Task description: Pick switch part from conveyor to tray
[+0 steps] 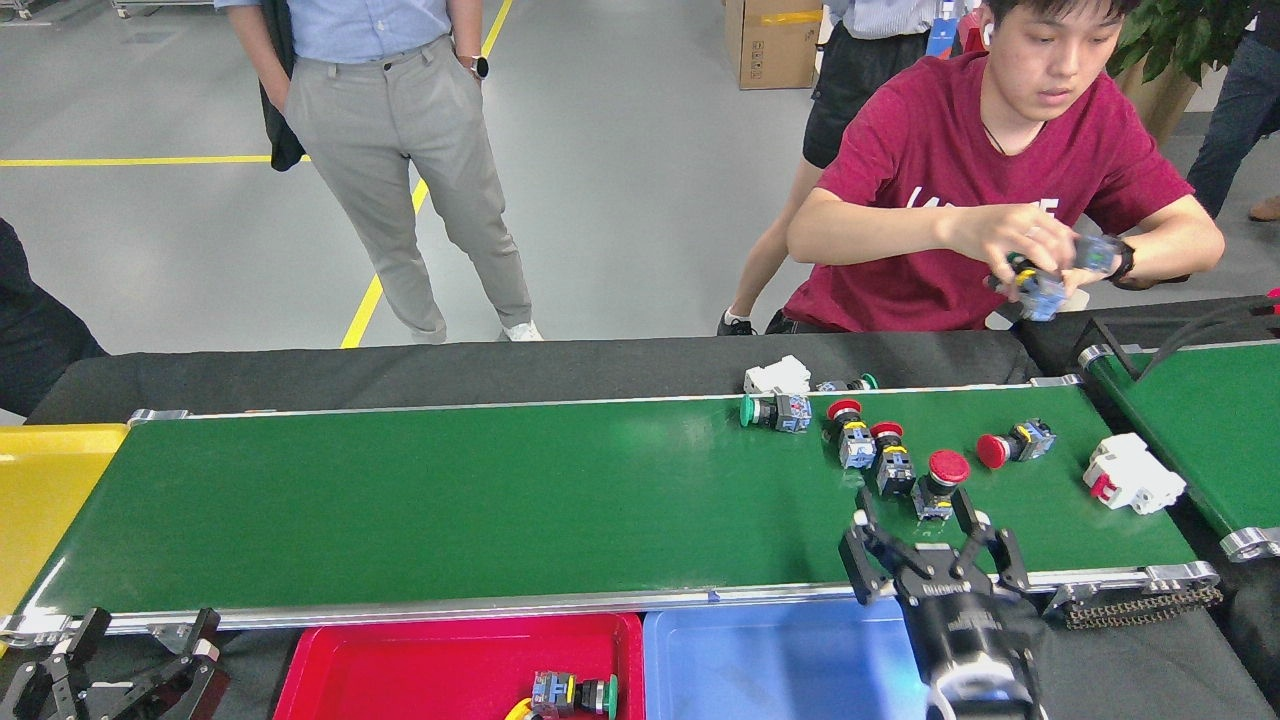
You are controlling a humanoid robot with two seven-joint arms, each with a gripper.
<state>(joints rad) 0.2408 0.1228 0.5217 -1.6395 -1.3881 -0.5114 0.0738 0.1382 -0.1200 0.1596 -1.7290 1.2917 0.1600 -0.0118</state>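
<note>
Left gripper (120, 672) low at bottom left, below belt (450, 500), fingers apart, holding nothing. Yellow tray (45, 480) at belt's left end. Red tray (400, 665) under near rail, one green switch (572, 693) inside. Blue tray (770, 660) beside it. Green-cap switch (777, 411) on belt near far rail. Three red-cap switches (890, 465) in slanting row. Right gripper (935, 525) spread wide, empty, just by nearest red switch (940, 482). Another red switch (1015, 444) apart to right. White part (1132, 472) at belt's right end. Person's hands (1030, 255) hold switches above table.
</note>
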